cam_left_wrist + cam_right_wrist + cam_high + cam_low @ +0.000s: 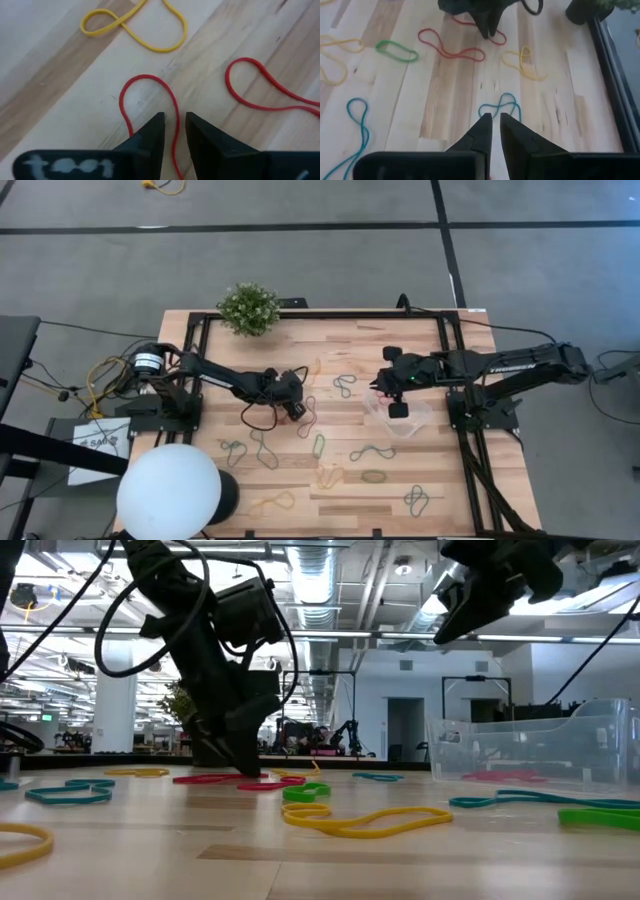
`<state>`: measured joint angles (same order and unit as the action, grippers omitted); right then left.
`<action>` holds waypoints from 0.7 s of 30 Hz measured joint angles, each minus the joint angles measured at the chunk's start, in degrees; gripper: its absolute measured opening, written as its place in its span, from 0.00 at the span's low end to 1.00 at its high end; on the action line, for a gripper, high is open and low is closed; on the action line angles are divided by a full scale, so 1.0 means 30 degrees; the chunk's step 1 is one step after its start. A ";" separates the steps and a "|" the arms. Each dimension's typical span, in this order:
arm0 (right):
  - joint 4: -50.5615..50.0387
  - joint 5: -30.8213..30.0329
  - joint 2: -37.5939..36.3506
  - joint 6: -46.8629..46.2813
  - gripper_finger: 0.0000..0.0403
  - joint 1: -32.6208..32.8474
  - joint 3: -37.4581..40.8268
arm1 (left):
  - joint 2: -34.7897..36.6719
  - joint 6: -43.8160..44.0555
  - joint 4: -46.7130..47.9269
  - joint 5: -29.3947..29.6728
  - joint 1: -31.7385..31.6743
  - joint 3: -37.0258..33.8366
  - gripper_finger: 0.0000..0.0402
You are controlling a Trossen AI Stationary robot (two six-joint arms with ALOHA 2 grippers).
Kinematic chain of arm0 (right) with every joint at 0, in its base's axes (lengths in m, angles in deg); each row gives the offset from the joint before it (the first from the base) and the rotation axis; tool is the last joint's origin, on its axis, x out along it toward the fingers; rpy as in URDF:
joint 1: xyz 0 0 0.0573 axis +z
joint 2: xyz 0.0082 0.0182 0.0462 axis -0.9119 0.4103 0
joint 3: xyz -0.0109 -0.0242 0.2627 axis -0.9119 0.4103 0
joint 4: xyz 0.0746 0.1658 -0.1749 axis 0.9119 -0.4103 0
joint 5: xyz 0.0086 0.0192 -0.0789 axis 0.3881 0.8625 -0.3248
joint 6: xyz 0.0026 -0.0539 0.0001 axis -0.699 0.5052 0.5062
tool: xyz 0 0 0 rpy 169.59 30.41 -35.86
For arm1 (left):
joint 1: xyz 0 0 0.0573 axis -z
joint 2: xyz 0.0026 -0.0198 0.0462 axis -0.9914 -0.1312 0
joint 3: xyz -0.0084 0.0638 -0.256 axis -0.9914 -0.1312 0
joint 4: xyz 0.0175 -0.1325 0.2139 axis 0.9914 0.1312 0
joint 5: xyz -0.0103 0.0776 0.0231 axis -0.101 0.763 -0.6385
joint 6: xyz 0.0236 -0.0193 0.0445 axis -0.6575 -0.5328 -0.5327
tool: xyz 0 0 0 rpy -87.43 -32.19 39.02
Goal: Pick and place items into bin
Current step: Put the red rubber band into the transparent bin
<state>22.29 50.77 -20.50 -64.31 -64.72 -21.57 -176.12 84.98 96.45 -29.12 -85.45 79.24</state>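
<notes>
Your left tool [175,131] sits tips-down on the bench [400,480], fingers slightly apart straddling a red band [150,100]. Right tool [495,131], nearly closed and empty, hovers over the bin [405,420] at 3 o'clock.

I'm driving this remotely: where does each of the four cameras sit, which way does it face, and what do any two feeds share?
High view: overhead, straight down on the table; both arms, clear bin.
Low view: tabletop height, looking level into the room; left gripper down on a red rubber band.
Left wrist view: above the wood; own fingers straddle that band.
Right wrist view: own right gripper above a teal rubber band.
Shared: the red band and yellow rubber band appear in both wrist views.
</notes>
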 joint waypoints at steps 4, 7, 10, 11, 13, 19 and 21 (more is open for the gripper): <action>-0.0037 -0.0256 0.0139 -0.0011 0.08 -0.0027 -0.0011 | -0.0016 -0.0164 0.0283 -0.0449 -0.0334 0.0000 0.03; -0.0033 -0.0263 0.0121 -0.0011 0.08 -0.0027 -0.0011 | 0.0035 -0.0560 0.0198 -0.1172 -0.0582 0.0010 0.01; -0.0016 -0.0256 0.0121 -0.0126 0.08 -0.0027 -0.0011 | 0.0170 -0.1433 0.0395 -0.1693 -0.0643 0.0464 0.00; 0.0007 -0.0256 0.0121 -0.0195 0.08 -0.0027 -0.0011 | 0.0221 -0.1801 0.0496 -0.1836 -0.0649 0.0661 0.00; 0.0343 -0.0256 0.0121 -0.0142 0.08 -0.0027 -0.0011 | 0.0588 -0.2757 0.0528 -0.2253 -0.0616 0.1342 0.00; 0.2300 -0.0253 0.0716 0.0108 0.09 -0.0027 -0.0019 | 0.2848 -0.6530 0.1905 -0.2211 -0.0603 0.3989 0.00; 0.2985 -0.0246 0.1287 0.0457 0.11 -0.0027 -0.0030 | 0.3655 -0.7372 0.2180 -0.2162 -0.0582 0.4896 0.00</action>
<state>31.25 50.03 -16.64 -62.94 -64.80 -21.66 -165.15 62.86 102.99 -35.61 -87.19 93.92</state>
